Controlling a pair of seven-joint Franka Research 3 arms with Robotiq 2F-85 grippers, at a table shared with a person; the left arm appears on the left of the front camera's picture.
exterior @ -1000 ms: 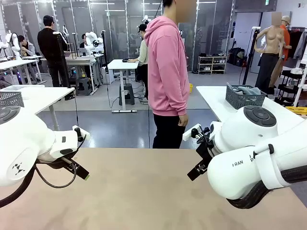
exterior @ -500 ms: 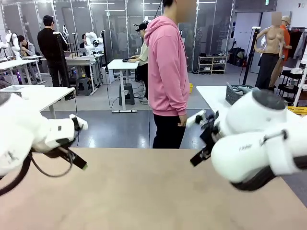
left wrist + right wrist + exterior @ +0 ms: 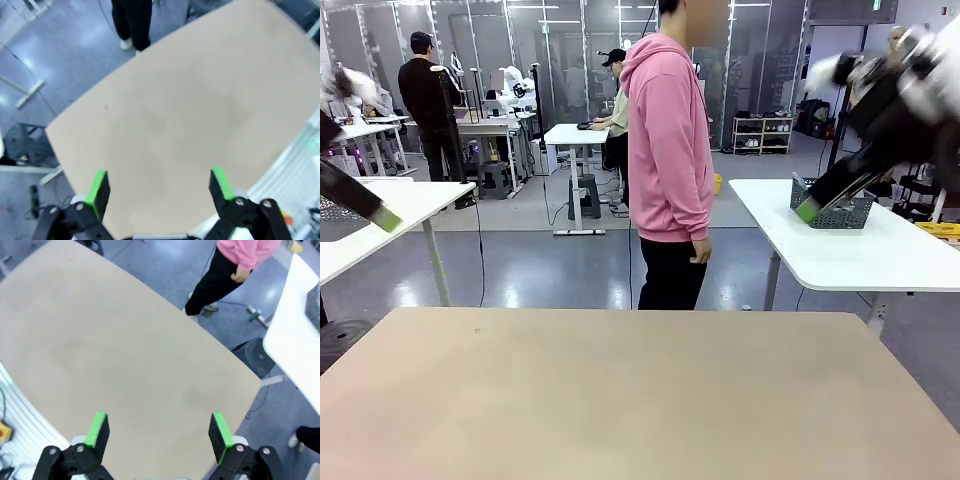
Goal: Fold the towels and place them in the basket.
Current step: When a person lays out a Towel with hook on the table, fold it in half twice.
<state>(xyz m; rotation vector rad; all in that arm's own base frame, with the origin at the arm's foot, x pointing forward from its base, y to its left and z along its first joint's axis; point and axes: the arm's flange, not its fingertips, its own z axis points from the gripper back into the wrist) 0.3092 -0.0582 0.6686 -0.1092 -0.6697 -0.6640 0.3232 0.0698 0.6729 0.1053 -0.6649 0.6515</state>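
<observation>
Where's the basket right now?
In the front view the dark mesh basket sits on the white side table at the far right, to the right of the person in pink.

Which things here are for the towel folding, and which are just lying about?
For the job: left tool, open; right tool, open; brown table; possibly the mesh basket.
Just about: white side table; person in pink.

1. Tan tabletop [image 3: 620,400] beneath the right gripper [image 3: 159,432].
2. Glossy grey floor [image 3: 550,270] beyond it, reflecting overhead lights.
3. Farther off: white tables [image 3: 840,250], low shelves [image 3: 762,135], glass partitions [image 3: 560,50].
</observation>
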